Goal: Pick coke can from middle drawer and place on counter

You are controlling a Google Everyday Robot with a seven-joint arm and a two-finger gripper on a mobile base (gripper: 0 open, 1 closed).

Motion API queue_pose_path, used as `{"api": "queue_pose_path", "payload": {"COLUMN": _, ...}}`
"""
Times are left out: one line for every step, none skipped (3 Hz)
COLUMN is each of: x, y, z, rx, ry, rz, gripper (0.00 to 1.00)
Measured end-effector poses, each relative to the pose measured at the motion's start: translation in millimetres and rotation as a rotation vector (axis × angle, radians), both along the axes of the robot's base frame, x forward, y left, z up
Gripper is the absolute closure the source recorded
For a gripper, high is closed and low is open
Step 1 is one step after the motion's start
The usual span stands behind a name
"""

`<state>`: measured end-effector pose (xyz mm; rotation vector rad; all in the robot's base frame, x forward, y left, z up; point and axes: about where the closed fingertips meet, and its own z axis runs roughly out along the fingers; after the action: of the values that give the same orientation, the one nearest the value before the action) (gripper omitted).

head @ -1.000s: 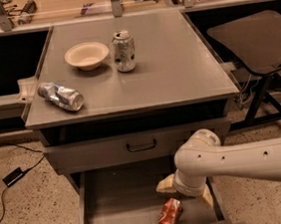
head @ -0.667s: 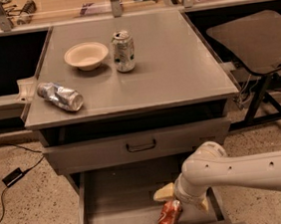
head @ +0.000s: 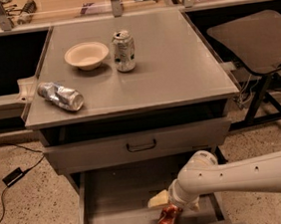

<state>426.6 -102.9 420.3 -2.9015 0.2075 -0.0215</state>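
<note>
The coke can [head: 167, 218], red-orange, lies on its side on the floor of the open middle drawer [head: 115, 206], near the drawer's front right. My gripper [head: 174, 206] hangs on the white arm just above the can, open, with one cream finger [head: 158, 199] to the can's left and the other to its right. The can's upper end is hidden under the gripper. The counter [head: 175, 65] is the broad grey top of the cabinet above.
On the counter stand a cream bowl [head: 87, 55] and an upright white-and-green can [head: 123, 51]; a shiny silver-blue can [head: 60, 96] lies at its left front. A shut drawer with a dark loop handle [head: 141, 145] sits above the open one. A dark chair [head: 256, 42] stands right.
My gripper has moved down and a little left, closer over the coke can. The can and the things on the counter have not moved.
</note>
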Motion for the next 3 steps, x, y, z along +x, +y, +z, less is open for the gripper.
{"api": "queue_pose_path", "payload": {"x": 10, "y": 2, "z": -21, "rx": -0.046, "ry": 0.000, "rz": 0.001, "gripper": 0.00}}
{"api": "queue_pose_path", "payload": {"x": 15, "y": 0, "z": -43, "rx": -0.089, "ry": 0.010, "rz": -0.020, "gripper": 0.00}}
{"api": "queue_pose_path", "payload": {"x": 17, "y": 3, "z": -55, "rx": -0.092, "ry": 0.024, "rz": -0.083, "gripper": 0.18}}
